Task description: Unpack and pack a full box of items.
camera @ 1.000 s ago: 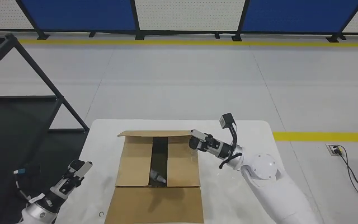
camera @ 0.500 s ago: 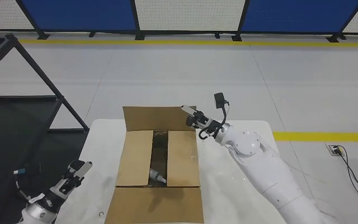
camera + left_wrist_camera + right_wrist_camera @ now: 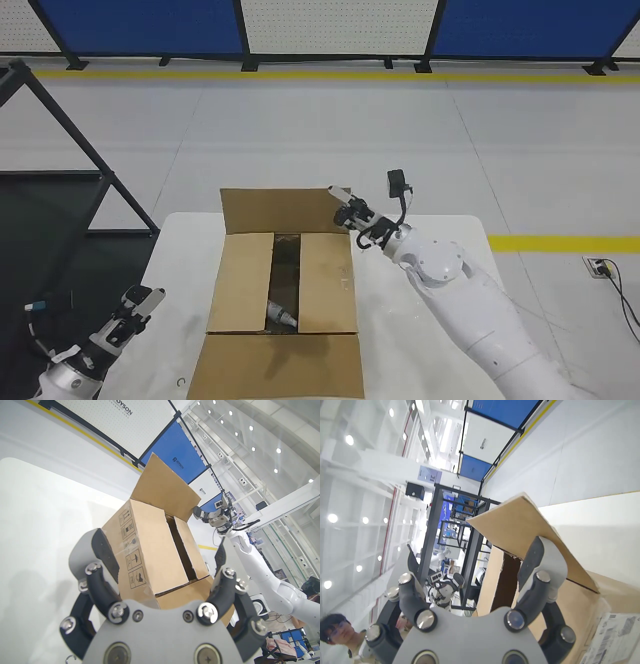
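A cardboard box (image 3: 240,285) stands in the middle of the white table (image 3: 400,330). Its far flap (image 3: 275,210) stands up, the two side flaps lie nearly closed with a dark gap (image 3: 286,270) between them, and the near flap (image 3: 275,368) is folded out. Through the gap a pale item (image 3: 283,318) shows inside. My right gripper (image 3: 345,207) is open at the far flap's right corner, one finger (image 3: 540,560) against the flap (image 3: 520,525). My left gripper (image 3: 137,303) is open near the table's left front edge, facing the box (image 3: 150,550).
A black metal frame (image 3: 60,130) stands off the table's left side. A small ring (image 3: 181,382) lies on the table near the box's front left corner. A paper label (image 3: 615,630) is stuck on the box's side by my right gripper.
The far flap has swung further back and stands open, with my right gripper moving back along its right corner. The left arm has stayed still.
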{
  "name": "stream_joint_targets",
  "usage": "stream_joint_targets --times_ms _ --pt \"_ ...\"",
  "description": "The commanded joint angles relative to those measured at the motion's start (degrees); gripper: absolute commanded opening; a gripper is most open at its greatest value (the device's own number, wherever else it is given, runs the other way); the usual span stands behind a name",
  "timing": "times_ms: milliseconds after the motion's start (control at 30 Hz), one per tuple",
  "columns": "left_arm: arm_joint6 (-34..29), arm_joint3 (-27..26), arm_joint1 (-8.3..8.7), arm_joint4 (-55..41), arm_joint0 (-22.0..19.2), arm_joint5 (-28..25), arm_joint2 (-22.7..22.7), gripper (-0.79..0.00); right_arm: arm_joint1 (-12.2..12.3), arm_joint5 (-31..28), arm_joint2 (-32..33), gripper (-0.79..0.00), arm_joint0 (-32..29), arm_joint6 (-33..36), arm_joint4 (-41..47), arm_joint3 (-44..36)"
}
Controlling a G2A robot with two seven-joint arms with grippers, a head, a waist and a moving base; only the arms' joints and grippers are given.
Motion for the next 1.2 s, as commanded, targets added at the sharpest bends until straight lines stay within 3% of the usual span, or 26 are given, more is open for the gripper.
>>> stream_joint_targets --times_ms 0,167,700,933,1167 --pt "0.43 -0.68 0.00 0.79 0.26 0.10 0.29 0.000 -0.68 0.82 -0.34 0.000 0.66 -2.26 0.41 0.87" --pt "1.79 -1.62 -0.01 1.25 0.95 0.48 0.39 0.000 -2.92 1.95 -1.92 0.000 3.89 -4.03 1.42 6.51" --pt "3.39 -1.38 -0.06 0.85 1.87 1.17 -0.25 0.000 -10.41 4.43 -7.38 0.000 12.06 1.19 1.79 25.62" --pt "3.39 -1.38 -0.06 0.85 1.87 1.17 -0.25 0.000 -12.11 3.85 -7.30 0.000 13.60 1.81 1.05 29.75" --pt "3.39 -1.38 -0.06 0.85 1.87 1.17 -0.25 0.000 -12.37 -3.13 -4.41 0.000 13.31 6.89 4.46 28.64"
